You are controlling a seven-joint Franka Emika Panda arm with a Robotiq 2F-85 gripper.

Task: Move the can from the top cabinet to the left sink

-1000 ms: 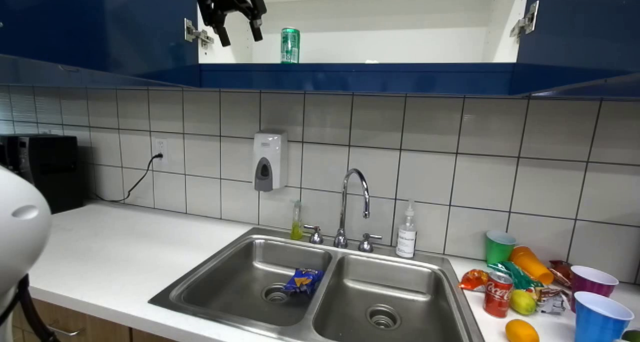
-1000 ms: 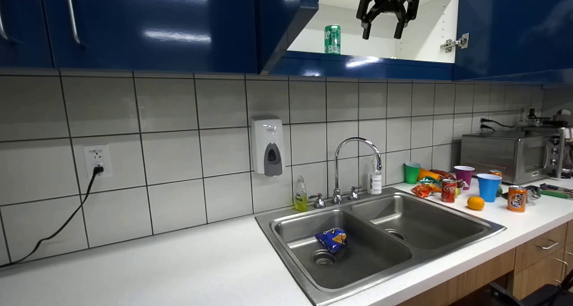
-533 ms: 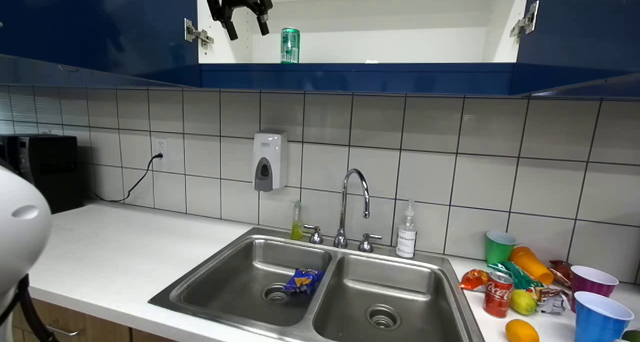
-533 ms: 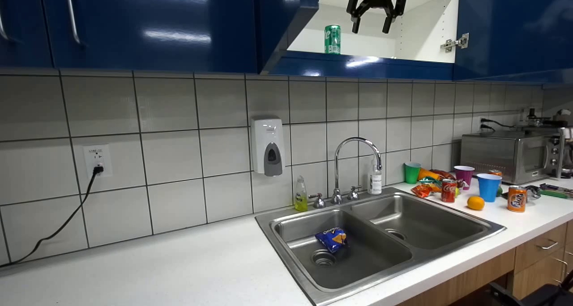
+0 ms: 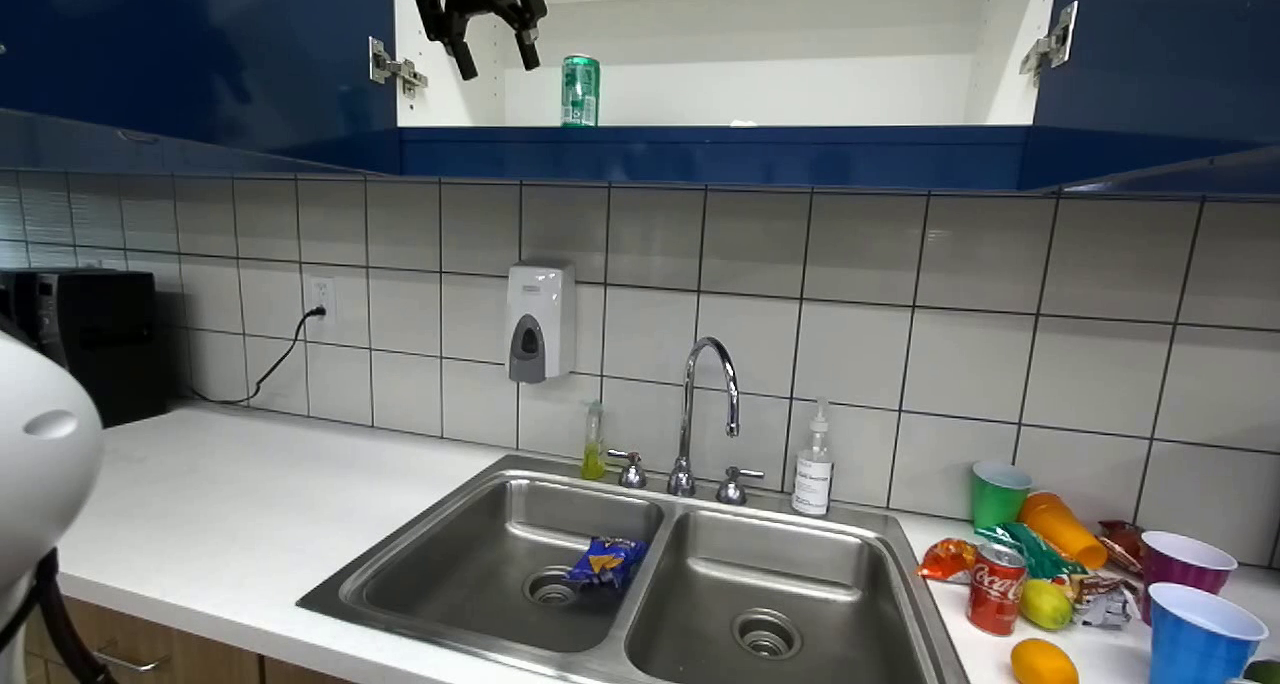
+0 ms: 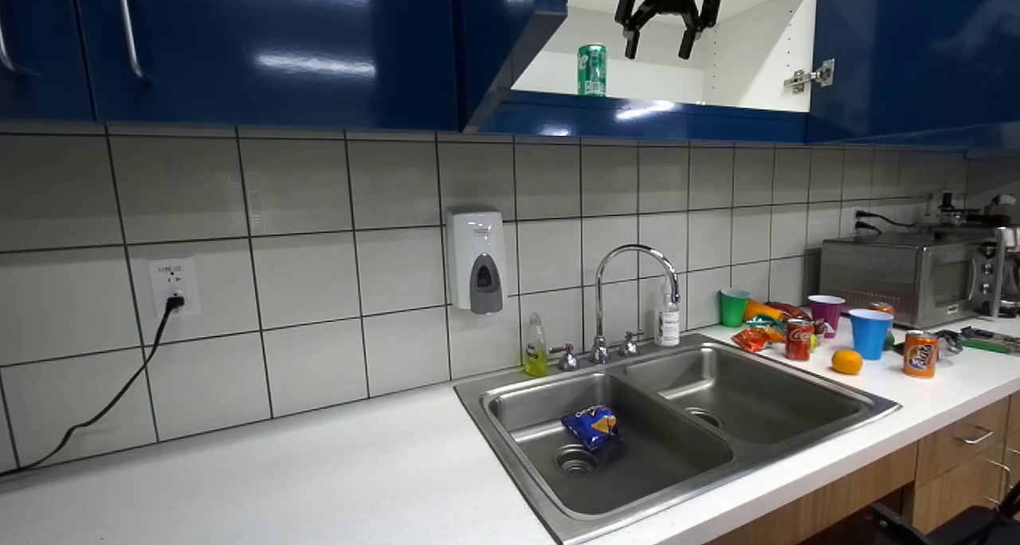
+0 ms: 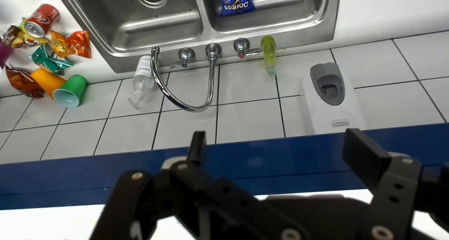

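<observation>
The green can point(image 5: 580, 91) stands upright on the shelf of the open top cabinet point(image 5: 715, 154), near its front edge. It also shows in an exterior view point(image 6: 592, 70); it is out of sight in the wrist view. My gripper point(image 5: 498, 64) is open and empty, pointing down in front of the cabinet opening. Its fingertips are apart from the can and level with its upper part in both exterior views point(image 6: 658, 52). In the wrist view the gripper point(image 7: 275, 141) has only the blue cabinet edge between its fingers. The left sink point(image 5: 450, 584) holds a blue chip bag point(image 5: 607, 561).
Open blue doors point(image 5: 1160, 64) flank the cabinet. A soap dispenser point(image 5: 540, 321) hangs on the tiles below it. A tall faucet point(image 5: 688, 414) and bottles stand behind the sinks. The right basin point(image 5: 800, 574) adjoins. Cups, a red can point(image 5: 996, 589) and wrappers lie on the right counter.
My gripper has risen slightly and shifted a little closer to the can in both exterior views, staying open. In the last half second it barely moved. The can has not moved.
</observation>
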